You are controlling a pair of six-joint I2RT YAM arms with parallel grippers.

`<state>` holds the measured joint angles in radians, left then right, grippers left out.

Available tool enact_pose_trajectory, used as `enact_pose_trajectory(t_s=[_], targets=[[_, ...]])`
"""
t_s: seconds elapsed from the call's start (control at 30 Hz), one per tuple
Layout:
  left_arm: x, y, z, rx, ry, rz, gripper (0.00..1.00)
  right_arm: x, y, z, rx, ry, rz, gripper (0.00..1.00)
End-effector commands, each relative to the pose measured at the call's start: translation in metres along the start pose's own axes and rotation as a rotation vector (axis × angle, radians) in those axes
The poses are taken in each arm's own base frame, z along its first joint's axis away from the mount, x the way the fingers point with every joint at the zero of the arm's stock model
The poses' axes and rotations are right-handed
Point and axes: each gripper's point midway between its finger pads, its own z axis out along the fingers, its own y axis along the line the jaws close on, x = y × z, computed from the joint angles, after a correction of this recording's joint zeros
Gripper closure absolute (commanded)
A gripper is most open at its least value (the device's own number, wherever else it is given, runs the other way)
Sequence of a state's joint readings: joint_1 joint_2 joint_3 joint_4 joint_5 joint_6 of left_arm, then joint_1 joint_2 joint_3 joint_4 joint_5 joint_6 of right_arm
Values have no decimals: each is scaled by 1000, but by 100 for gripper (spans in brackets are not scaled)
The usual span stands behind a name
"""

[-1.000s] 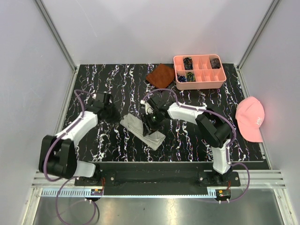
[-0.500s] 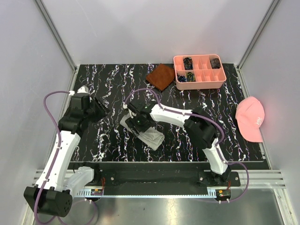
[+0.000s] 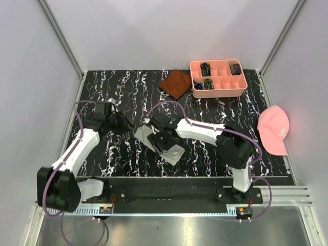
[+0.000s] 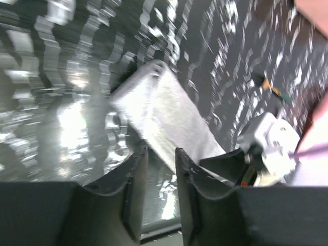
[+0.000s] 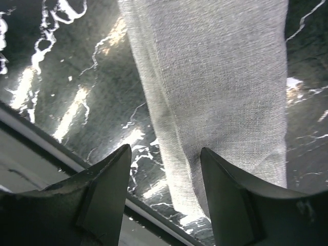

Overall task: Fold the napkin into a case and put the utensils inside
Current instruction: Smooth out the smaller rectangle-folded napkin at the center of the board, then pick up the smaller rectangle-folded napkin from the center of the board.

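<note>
The right pincer [image 5: 165, 151] hangs with its fingers apart, gripping nothing, right over the narrow layered strip of light grey fabric, the case [image 5: 220, 77]; its long axis runs far-left to near-right across the black white-veined tabletop [image 3: 118, 87]; the left pincer [image 4: 160, 151], narrowly parted and empty, faces the strip's far-left end; the right arm is nearer; no utensils show.
</note>
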<state>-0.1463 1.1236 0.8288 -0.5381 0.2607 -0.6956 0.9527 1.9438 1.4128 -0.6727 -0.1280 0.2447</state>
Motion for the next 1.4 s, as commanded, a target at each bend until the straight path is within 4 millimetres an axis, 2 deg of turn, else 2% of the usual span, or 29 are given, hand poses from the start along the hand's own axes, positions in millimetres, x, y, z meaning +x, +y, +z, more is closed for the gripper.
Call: enact_pose_trajectory(t_s=[0.0,0.03,0.1,0.13,0.2,0.23,0.3,0.33,0.4,0.43,0.53,0.67,0.83,0.9,0.93,1.0,1.03,1.07,1.1,1.13,1.17,1.2,1.23,1.27,1.33,1.37], targets=[[13,-58,27,221,100,39,74,-17,17,-22,-82,-95,27,34],[16,-56,40,190,113,32,75,-14,17,-23,-83,-93,32,34],[20,-69,50,206,131,45,76,-15,18,-29,-90,-106,37,34],[24,-66,63,185,154,35,77,-10,15,-28,-89,-97,44,36],[28,-74,74,180,170,53,79,-9,16,-30,-104,-105,50,38],[34,-70,86,157,196,51,80,-1,12,-26,-99,-89,60,39],[39,-72,97,142,211,65,80,1,10,-24,-103,-98,67,39],[45,-64,108,112,237,63,82,8,6,-20,-100,-82,78,39],[53,-52,117,68,263,51,85,10,4,-18,-107,-89,86,39],[61,-39,122,31,281,44,86,18,0,-14,-101,-74,95,39],[67,-15,127,-50,278,68,87,24,-11,-13,-83,-81,114,39],[67,2,127,-111,263,101,88,16,-12,-35,-88,-143,110,36],[49,-13,114,-95,213,145,87,2,1,-67,-146,-222,73,29],[38,-27,104,-65,182,158,87,-4,3,-76,-154,-247,59,25],[35,-31,98,-56,180,160,85,-6,3,-76,-152,-253,51,23],[20,-54,81,0,137,171,78,-16,2,-75,-137,-267,10,21],[15,-55,74,-2,129,163,74,-16,-3,-62,-115,-235,0,21],[7,-65,62,36,107,160,67,-27,-3,-61,-105,-250,-28,21],[-1,-69,55,58,93,146,65,-30,-7,-55,-87,-243,-34,21],[-13,-61,48,49,77,109,64,-30,-12,-42,-58,-216,-32,21],[-21,-63,34,75,57,94,63,-39,-11,-42,-58,-230,-50,23],[-24,-54,26,59,50,72,62,-41,-10,-38,-53,-226,-53,24],[-38,-42,18,45,14,37,61,-42,-12,-29,-36,-219,-57,27],[-45,-42,1,65,-31,44,60,-48,-10,-28,-29,-226,-74,30],[-48,-24,-12,39,-56,20,58,-43,-10,-13,4,-195,-94,39],[-46,-22,-21,43,-72,35,58,-46,-10,-12,14,-196,-103,40]])
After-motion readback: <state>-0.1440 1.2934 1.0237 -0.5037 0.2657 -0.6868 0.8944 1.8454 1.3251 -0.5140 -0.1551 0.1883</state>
